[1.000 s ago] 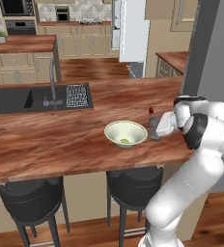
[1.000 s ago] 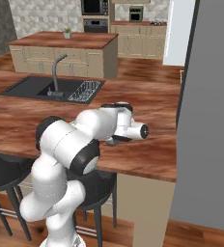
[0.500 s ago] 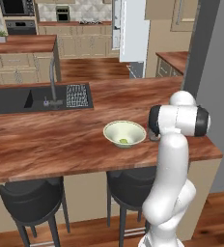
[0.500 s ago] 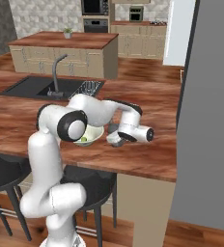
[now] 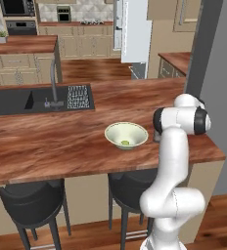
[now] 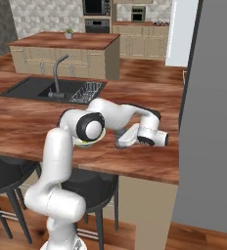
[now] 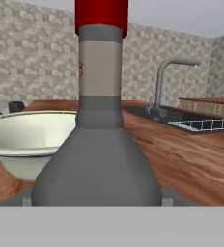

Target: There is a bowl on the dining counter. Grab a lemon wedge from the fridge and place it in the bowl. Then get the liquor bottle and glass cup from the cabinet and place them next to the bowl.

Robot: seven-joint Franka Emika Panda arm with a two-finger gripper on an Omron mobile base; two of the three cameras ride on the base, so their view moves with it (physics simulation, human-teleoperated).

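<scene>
Hand view: I see the bottle [image 7: 97, 159] upright on the counter [image 7: 191, 164] between my claw's spread jaws, just beside the bowl [image 7: 22, 132]. I cannot tell if they press it.

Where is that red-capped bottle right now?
The bottle stands upright on the counter right in front of the hand camera, next to the bowl, with the faucet further behind.

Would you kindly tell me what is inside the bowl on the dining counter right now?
In the left base view, the bowl holds one small yellow-green lemon wedge near its bottom. The counter hides the part of the floor just behind it, so anything there cannot be seen.
</scene>
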